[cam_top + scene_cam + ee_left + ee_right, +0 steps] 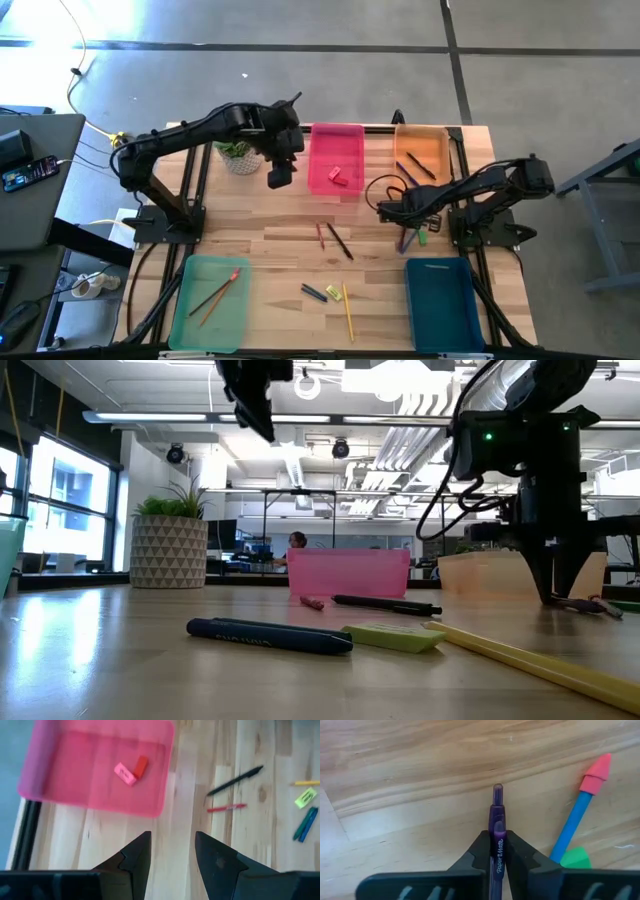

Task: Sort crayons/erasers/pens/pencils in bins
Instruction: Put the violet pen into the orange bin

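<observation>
My right gripper (408,226) is down at the table in front of the orange bin (422,150), shut on a purple pen (497,827). A blue stick with a pink tip (572,827) and a green eraser (577,857) lie beside it. My left gripper (172,855) is open and empty, high up beside the pink bin (335,160), which holds two erasers (131,770). A black pen (340,242), red crayon (321,236), blue stick (314,292), yellow eraser (333,293) and yellow pencil (347,308) lie flat on the table. My right gripper pinches the purple pen's barrel (498,845) between its two fingers. The fingers come from above, pointing down, one on each side of the barrel. One end of the pen (497,790) sticks out past the fingertips. I cannot tell whether the pen still rests on the table.
The light green bin (210,290) at the near left holds pencils. The dark teal bin (443,290) stands at the near right. The orange bin holds dark pens. A potted plant (238,155) stands at the far left, close to my left arm.
</observation>
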Controlling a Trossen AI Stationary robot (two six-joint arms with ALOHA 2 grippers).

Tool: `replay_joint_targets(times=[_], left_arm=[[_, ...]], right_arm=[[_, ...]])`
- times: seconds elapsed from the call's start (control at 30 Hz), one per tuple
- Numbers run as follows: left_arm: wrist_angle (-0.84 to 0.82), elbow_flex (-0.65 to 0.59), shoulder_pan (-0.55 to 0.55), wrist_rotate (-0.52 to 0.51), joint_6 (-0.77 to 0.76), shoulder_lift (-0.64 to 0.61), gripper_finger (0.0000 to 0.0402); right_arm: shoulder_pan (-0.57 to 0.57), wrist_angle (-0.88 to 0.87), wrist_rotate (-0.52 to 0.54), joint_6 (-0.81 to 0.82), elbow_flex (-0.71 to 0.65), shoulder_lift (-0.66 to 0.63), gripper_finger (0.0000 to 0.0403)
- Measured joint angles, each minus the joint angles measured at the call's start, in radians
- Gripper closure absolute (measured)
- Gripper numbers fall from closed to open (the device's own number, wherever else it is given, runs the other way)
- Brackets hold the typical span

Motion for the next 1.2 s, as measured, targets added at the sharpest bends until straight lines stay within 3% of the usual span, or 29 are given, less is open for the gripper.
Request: replay_joint_targets(times=[0.53,0.9,1.2], left_arm=[[0.083,-0.219,0.003,0.002,-0.096,0.001,0.0262],[0.158,-0.291,0.001,0.002,-0.275,0.000,0.0262],[0.251,-0.340,-0.022,0.000,-0.485,0.000,0.0262]], right_arm=[[-0.023,-0.047,0.180,-0.261,0.193,-0.020,0.0386],[-0.118,-0.057,0.387,-0.546,0.209,-0.195,0.0386],[-0.259,-0.056,0.490,-0.870,0.209,-0.348,0.0386]])
